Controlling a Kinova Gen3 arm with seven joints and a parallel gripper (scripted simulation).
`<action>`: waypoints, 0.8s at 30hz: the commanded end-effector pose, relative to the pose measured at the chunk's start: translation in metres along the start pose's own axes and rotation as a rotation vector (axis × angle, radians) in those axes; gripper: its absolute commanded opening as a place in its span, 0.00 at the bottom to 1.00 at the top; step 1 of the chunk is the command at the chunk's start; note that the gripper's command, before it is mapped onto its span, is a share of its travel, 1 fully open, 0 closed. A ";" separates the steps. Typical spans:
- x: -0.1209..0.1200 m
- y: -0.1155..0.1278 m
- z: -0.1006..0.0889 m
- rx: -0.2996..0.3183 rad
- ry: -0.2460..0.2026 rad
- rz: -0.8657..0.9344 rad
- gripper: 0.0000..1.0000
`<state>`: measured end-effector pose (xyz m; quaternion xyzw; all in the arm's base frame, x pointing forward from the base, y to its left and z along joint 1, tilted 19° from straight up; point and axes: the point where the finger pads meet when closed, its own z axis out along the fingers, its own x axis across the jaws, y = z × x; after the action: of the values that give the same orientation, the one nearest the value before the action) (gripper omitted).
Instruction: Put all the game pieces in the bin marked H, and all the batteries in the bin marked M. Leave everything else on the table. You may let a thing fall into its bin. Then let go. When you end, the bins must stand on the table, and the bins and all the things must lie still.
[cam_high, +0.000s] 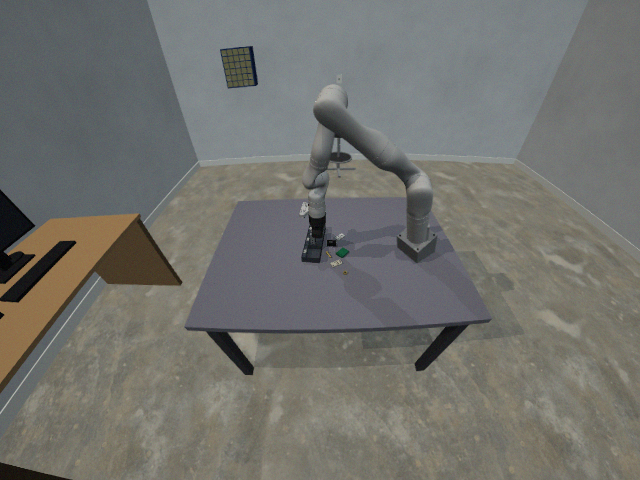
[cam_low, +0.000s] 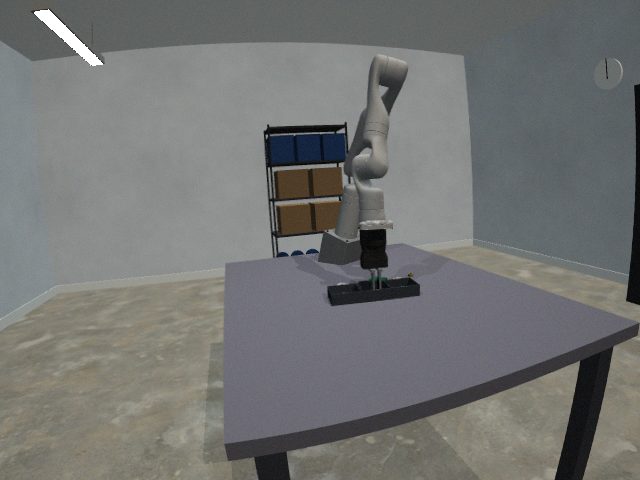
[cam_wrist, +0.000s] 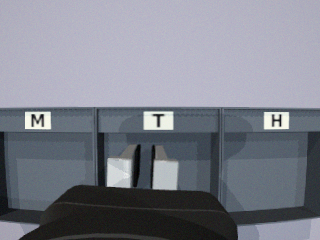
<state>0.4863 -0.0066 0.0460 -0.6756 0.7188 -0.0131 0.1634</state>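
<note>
A dark row of three bins stands on the table, marked M (cam_wrist: 38, 120), T (cam_wrist: 158, 120) and H (cam_wrist: 276, 120); it also shows in the top and exterior views (cam_high: 313, 250) (cam_low: 373, 292). What I see of the M and H bins looks empty. My gripper (cam_wrist: 145, 159) (cam_low: 378, 283) points straight down with its fingertips low in the middle bin T. The fingers stand close together with only a narrow dark gap, and I see nothing between them. Small loose things lie just right of the bins: a green piece (cam_high: 342, 252), a black piece (cam_high: 331, 241), a yellow piece (cam_high: 327, 254) and a pale piece (cam_high: 336, 263).
A small gold thing (cam_high: 345, 272) lies farther right of the bins. The arm's base (cam_high: 416, 246) stands at the right of the table. A wooden desk (cam_high: 77, 258) stands to the left, off the table.
</note>
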 end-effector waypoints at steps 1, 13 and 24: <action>0.000 -0.001 -0.001 0.002 0.000 0.000 0.31; 0.000 -0.001 -0.001 0.002 0.000 0.000 0.31; 0.000 -0.001 -0.007 0.002 0.000 0.000 0.31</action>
<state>0.4837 -0.0081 0.0484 -0.6751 0.7196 -0.0112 0.1619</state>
